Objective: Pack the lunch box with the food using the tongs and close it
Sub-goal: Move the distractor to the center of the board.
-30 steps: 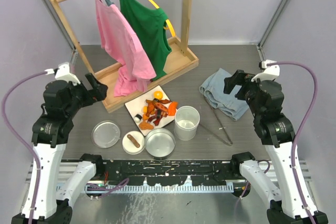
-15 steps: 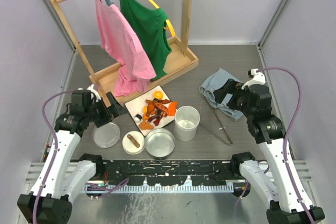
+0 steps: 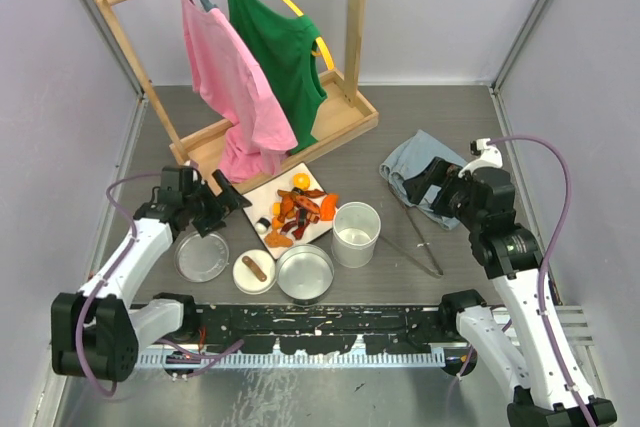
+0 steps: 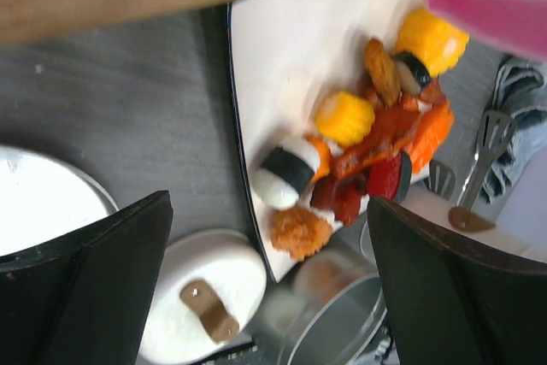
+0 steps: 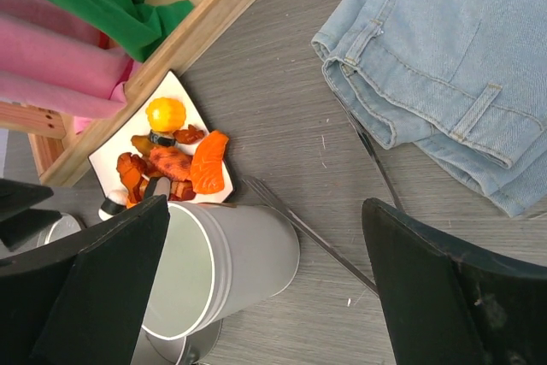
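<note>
Right wrist view, tongs [image 5: 373,161] lying released, joint hidden behind a finger [image 5: 453,297], left gripper [image 4: 269,211] and right gripper [image 5: 265,207] spread, empty.

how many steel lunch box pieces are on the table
4: the flat lid far left, the small white lid with the brown handle, the wide tin beside it, the tall cup right of the plate. None seem hidden.

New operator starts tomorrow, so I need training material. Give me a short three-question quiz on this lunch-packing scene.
1. True or false: the left gripper holds the tongs.
2. The brown sausage-like piece is the handle of: A) white plate, B) small white lid, C) tall cup.
3. Which gripper is nearer the tongs?
Key: 1 false, both grippers are open and empty; 2 B; 3 the right gripper.
</note>
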